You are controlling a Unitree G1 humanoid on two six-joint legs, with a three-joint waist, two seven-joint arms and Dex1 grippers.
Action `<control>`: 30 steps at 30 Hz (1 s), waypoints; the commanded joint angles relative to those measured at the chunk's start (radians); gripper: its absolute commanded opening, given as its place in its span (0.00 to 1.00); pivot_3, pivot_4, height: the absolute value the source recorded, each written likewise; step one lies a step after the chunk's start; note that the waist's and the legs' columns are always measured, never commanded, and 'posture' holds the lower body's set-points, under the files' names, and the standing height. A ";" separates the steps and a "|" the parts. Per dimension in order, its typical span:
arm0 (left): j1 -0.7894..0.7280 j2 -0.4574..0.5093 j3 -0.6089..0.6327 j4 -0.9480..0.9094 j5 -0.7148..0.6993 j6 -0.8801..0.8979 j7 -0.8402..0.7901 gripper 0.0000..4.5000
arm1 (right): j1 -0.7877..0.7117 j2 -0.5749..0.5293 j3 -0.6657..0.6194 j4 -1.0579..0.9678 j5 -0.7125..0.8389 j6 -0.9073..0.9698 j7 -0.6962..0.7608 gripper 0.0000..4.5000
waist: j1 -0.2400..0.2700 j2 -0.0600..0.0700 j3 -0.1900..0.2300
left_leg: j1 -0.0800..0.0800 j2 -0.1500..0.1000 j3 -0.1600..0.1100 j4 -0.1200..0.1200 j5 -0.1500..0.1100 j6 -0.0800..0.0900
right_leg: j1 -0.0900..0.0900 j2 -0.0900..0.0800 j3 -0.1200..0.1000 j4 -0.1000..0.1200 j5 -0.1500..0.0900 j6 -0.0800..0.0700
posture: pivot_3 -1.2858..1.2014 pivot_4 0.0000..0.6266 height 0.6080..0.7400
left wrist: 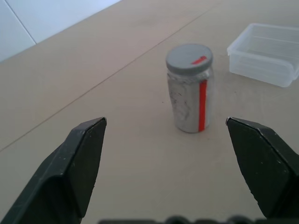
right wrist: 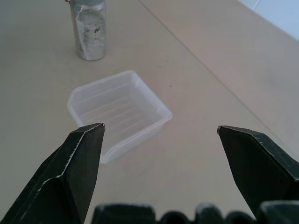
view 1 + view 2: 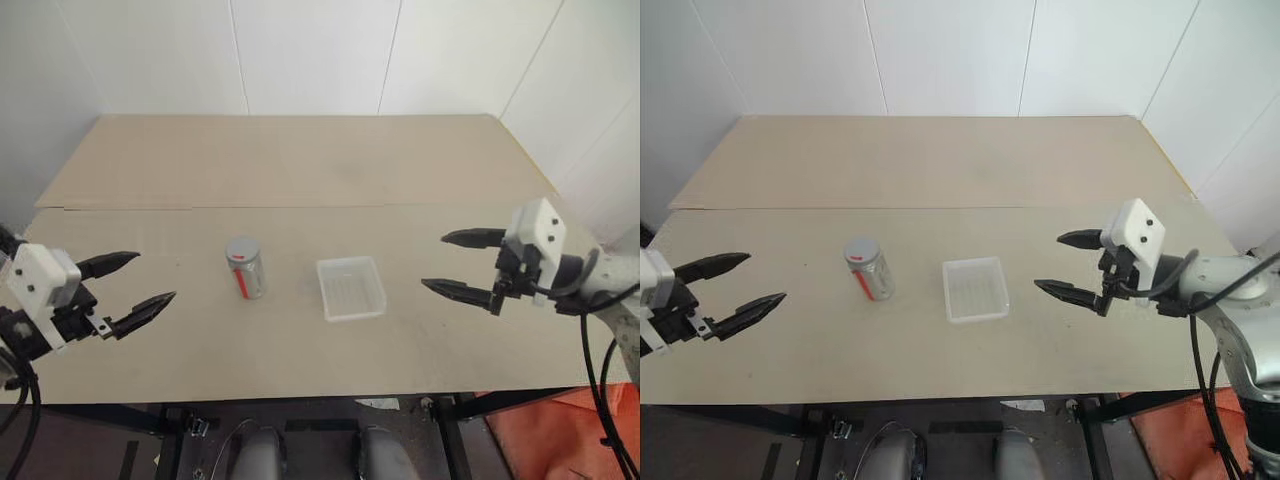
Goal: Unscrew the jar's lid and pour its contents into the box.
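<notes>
The jar (image 3: 245, 270) stands upright on the table's near half, a red stripe down its clear side (image 1: 192, 103). Its grey lid (image 3: 242, 249) is on, with a red mark on top (image 1: 189, 58). The contents cannot be made out through the cloudy glass. Just right of it lies the box (image 3: 351, 287), a shallow translucent tray with a ribbed floor (image 2: 118, 112), with nothing in it. My left gripper (image 3: 130, 289) hovers open to the left of the jar, well apart from it. My right gripper (image 3: 455, 263) hovers open right of the box, holding nothing.
The tan table (image 3: 300, 170) has a seam across its middle. White walls close it in behind and at both sides. An orange object (image 3: 560, 440) sits on the floor beyond the near right corner.
</notes>
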 commanded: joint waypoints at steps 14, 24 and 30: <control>-0.036 -0.057 -0.150 -0.083 0.015 0.018 0.117 0.99 | -0.005 0.003 -0.011 -0.059 -0.021 -0.016 -0.024 1.00 | 0.006 0.000 0.000 | 0.000 -0.001 0.000 0.000 0.000 0.000 | 0.002 -0.001 -0.001 -0.002 0.000 0.000 | 0.52 0.24 1.00; -0.121 -0.210 -0.417 -0.156 0.146 0.078 0.391 0.99 | -0.089 -0.014 0.004 -0.032 0.011 0.015 0.012 1.00 | 0.005 0.000 0.000 | 0.000 -0.001 -0.001 0.000 0.000 0.000 | 0.003 -0.001 -0.001 -0.002 0.000 0.000 | 0.52 0.24 1.00; -0.215 -0.379 -0.510 -0.074 0.259 0.049 0.577 0.99 | -0.110 -0.025 0.005 -0.033 0.040 0.014 0.072 1.00 | 0.009 0.000 0.000 | 0.001 -0.002 -0.002 0.001 0.000 0.000 | 0.004 -0.001 -0.001 -0.002 0.001 0.000 | 0.52 0.24 1.00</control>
